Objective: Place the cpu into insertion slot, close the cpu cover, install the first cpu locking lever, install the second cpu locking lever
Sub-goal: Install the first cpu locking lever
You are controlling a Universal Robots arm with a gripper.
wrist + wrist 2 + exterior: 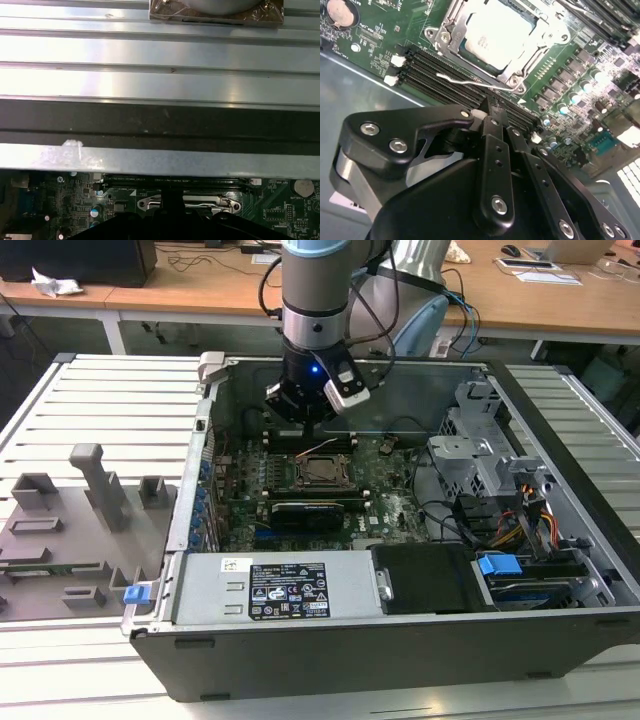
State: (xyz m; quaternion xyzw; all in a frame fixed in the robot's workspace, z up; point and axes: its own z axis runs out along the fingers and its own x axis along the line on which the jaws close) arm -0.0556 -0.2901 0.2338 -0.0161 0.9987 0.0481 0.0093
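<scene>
**CPU seated, my gripper poised over the memory slots**

In the second wrist view my gripper point(489, 111) has its fingers drawn together with nothing between them, tips just above the memory slots point(451, 75) beside the insertion slot point(451, 34). That view shows the cpu point(496, 35), silver face up, lying in the socket with the cpu cover point(535, 47) framing it, and a thin locking lever point(470, 81) along the near edge.

The exterior view places my gripper point(307, 422) inside the computer case point(330, 635), at the far side of the socket point(322, 471), with the case wall close behind and open board around.
</scene>
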